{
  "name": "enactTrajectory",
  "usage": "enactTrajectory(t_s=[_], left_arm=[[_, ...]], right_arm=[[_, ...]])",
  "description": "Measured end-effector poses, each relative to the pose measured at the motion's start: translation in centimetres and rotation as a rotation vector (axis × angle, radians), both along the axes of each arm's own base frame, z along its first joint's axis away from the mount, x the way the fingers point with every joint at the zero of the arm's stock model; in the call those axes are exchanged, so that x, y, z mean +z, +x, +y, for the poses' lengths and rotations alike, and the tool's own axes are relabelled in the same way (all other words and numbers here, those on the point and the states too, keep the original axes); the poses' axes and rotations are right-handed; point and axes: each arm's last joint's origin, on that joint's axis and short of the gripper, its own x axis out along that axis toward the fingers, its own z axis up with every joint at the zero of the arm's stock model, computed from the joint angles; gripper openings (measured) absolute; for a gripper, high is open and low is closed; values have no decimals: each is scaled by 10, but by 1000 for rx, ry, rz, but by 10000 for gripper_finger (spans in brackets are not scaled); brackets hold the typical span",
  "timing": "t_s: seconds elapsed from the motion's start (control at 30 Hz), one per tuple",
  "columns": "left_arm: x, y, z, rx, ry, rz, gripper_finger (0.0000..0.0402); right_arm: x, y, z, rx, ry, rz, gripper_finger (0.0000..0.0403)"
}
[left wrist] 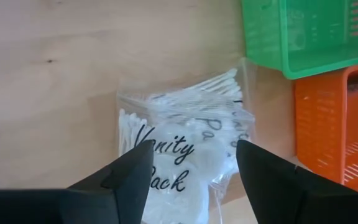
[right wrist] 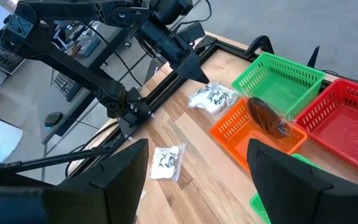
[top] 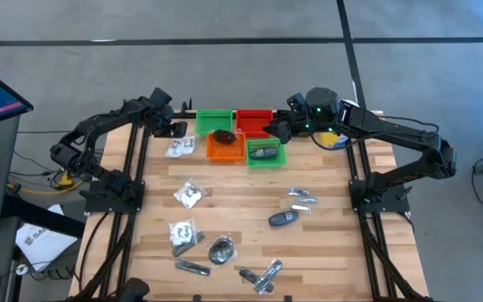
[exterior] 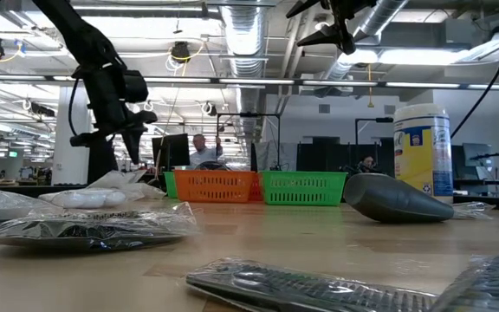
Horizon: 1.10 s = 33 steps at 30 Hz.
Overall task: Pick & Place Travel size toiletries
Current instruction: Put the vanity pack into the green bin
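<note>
My left gripper (left wrist: 191,180) is open and hangs over a clear packet of white cotton swabs marked "Vanity Pack" (left wrist: 185,146), which lies flat on the table near the far left (top: 180,147). One finger stands on either side of it, above it. My right gripper (right wrist: 197,180) is open and hovers over the trays (top: 279,127). A dark oval (right wrist: 269,118) lies in the orange tray (top: 223,148). Another dark item (top: 264,153) lies in the near green tray. More packets (top: 189,195), silvery tubes (top: 302,198), a black round piece (top: 221,249) and a grey oval (top: 283,219) lie on the table.
A green tray (top: 215,120) and a red tray (top: 255,120) stand at the far edge, behind the orange and second green tray (top: 277,159). A tall white canister (exterior: 423,152) stands at the far right, under my right arm. Bare wood shows mid-table (top: 241,197). A person (exterior: 202,152) is in the room beyond.
</note>
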Motion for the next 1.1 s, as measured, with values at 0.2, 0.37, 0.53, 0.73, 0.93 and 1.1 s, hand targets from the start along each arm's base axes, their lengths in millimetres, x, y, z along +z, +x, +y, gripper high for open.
enactTrajectory(t_s=[0.2,0.37,0.53,0.73,0.93,1.1], left_arm=[[-2,0,-1,1,-10,-3,227],[-18,-6,-12,6,-69,28,228],[-24,3,-22,-104,-81,10,220],[-29,20,-43,-282,-110,7,205],[-29,43,-65,-453,-100,6,193],[-29,59,-85,-583,-101,6,184]], right_arm=[[0,0,0,1,-2,1,265],[0,0,0,1,-2,1,265],[0,0,0,1,-2,1,265],[0,0,0,0,-2,1,265],[0,0,0,1,-2,1,265],[0,0,0,1,-2,1,265]])
